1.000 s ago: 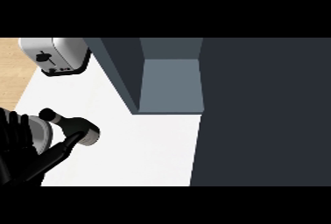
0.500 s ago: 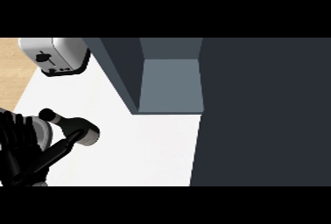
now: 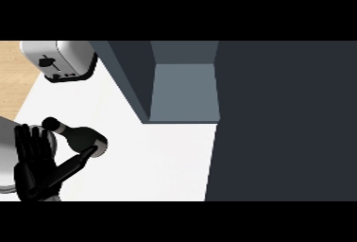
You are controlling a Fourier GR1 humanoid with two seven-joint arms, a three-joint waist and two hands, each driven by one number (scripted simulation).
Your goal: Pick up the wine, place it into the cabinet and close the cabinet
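The wine bottle lies on the white counter at the lower left, dark-bodied, its black cap pointing up-left. My left hand is open just left of it, fingers straight and pointing up. Its thumb reaches out to the bottle's lower side. The cabinet stands open at the top middle and shows a grey inside. Its dark door fills the right side of the view. My right hand does not show.
A silver toaster stands at the counter's far left corner, with wooden floor beyond it. Behind my left hand, a pale grey rounded object shows at the left edge.
My left hand has shifted slightly right, closer to the bottle, and its thumb now reaches the bottle's side. The bottle and cabinet have not moved.
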